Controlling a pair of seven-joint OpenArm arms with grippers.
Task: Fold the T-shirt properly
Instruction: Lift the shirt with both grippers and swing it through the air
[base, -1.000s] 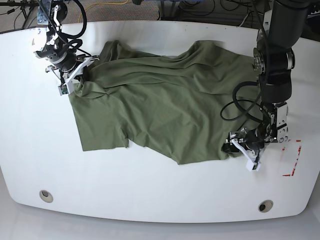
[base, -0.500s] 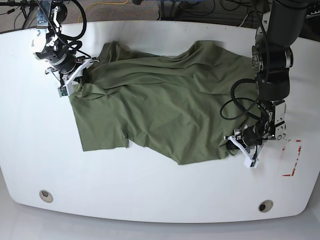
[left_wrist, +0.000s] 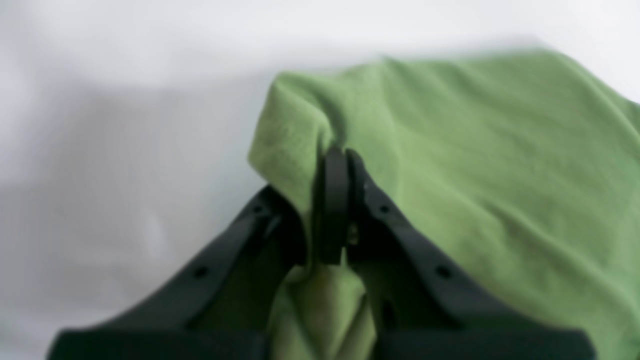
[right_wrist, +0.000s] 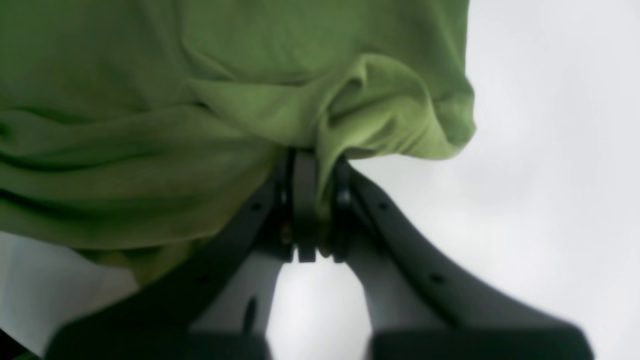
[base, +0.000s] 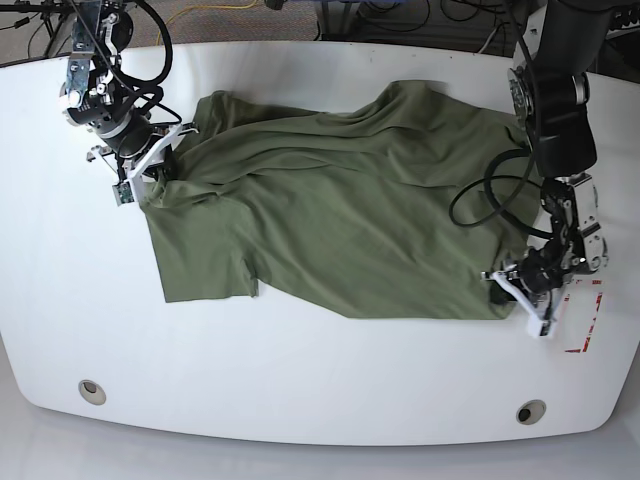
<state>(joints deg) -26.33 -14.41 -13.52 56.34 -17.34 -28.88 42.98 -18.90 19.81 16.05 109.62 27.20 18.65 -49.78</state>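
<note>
Lying lengthwise across the table (base: 320, 400), the T-shirt (base: 330, 220) is clamped by both pincers.

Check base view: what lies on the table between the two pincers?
Only the T-shirt, spanning from right pincer to left pincer; both are shut on its edges. Base view shows it.

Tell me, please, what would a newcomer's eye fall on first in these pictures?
The big olive-green T-shirt spread, rumpled, across the middle of the white table. Next, the two arms at its opposite ends: the right gripper is shut on the cloth at the far left of the base view, and the left gripper is shut on its near right corner.
</note>
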